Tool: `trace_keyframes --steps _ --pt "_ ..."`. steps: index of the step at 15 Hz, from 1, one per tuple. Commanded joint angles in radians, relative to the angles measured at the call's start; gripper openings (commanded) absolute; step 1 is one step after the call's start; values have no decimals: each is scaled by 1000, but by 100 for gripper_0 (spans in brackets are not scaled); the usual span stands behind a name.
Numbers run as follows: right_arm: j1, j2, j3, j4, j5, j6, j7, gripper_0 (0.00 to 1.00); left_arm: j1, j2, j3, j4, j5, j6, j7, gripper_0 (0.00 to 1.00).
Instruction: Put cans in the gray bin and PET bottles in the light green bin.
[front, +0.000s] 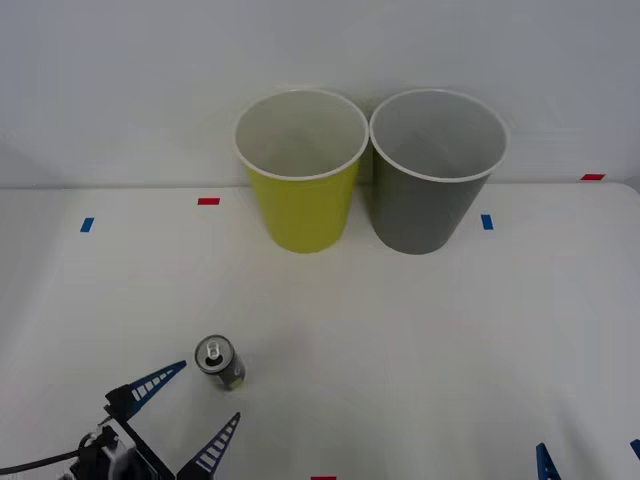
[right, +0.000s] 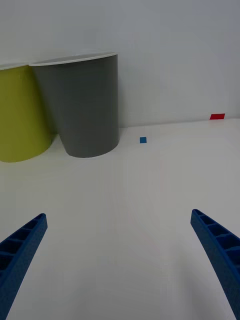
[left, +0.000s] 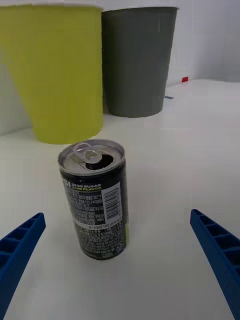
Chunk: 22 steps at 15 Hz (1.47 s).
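Note:
A small dark can (front: 219, 362) with a silver opened top stands upright on the white table, near its front left. In the left wrist view the can (left: 97, 200) stands just ahead of my open left gripper (left: 120, 270), between the blue fingers but nearer the left one, and apart from them. That left gripper (front: 187, 411) sits just below the can in the front view. The light green bin (front: 300, 170) and the gray bin (front: 434, 170) stand side by side at the back. My right gripper (right: 117, 260) is open and holds nothing, low at the front right (front: 590, 462).
Small blue tape marks (front: 87, 225) and red tape marks (front: 208, 201) dot the white table (front: 420, 340). A pale wall rises right behind the bins. Bare tabletop lies between the can and the bins.

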Motion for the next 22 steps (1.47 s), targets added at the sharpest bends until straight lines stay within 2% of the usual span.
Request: trace_keyframes --steps 1,5,9,22 --pt "0 0 0 0 0 0 0 100 -58 1 -27 23 20 9 1 100" --pt "0 0 0 0 0 0 0 100 -106 -5 -28 24 23 52 5 100" --pt "0 0 0 0 0 0 0 100 -172 -18 -76 24 39 91 5 100" --pt "0 0 0 0 0 0 0 100 -224 -39 -74 24 55 143 5 100"
